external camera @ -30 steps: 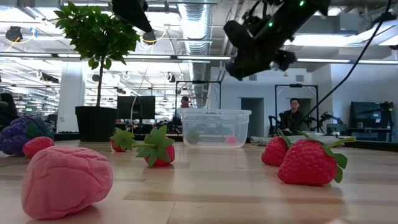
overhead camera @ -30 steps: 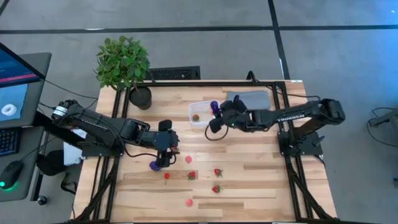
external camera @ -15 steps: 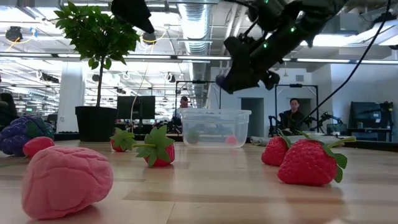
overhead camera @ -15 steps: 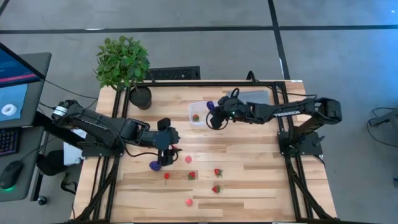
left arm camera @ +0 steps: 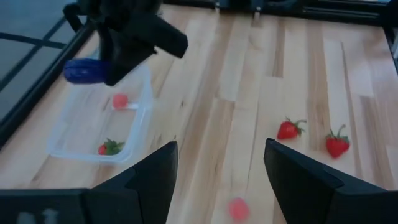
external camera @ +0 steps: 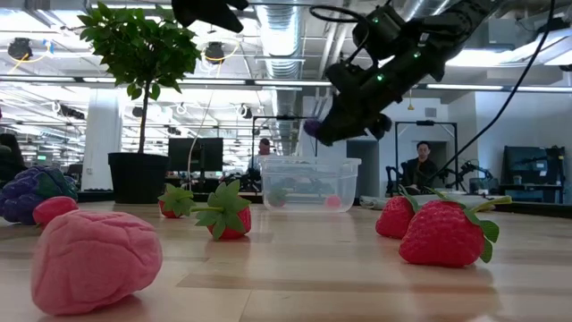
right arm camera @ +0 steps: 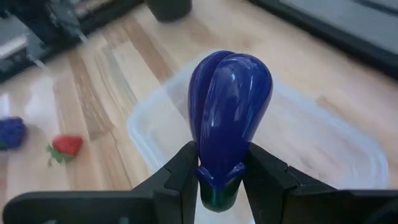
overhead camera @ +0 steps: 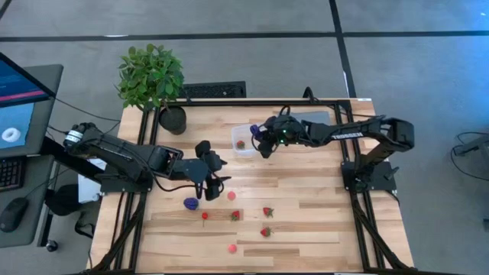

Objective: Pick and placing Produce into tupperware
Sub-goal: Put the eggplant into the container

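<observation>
Purple and glossy, one toy eggplant [right arm camera: 229,102] sits pinched between the right gripper [overhead camera: 259,142] fingers, long axis running out from the jaws, rounded end forward, stem end buried in the grip; it hangs over the tupperware [overhead camera: 243,149], which holds one strawberry [left arm camera: 110,147] and one pink round piece [left arm camera: 119,100]; on the table lie one purple grape bunch [overhead camera: 191,203], about six red and pink pieces, hard to count; left gripper [overhead camera: 217,174] hovers nearby, parted, empty.

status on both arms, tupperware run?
Right gripper shut on purple eggplant, over tupperware. Left gripper open, empty, above table. Nothing blocking.
</observation>
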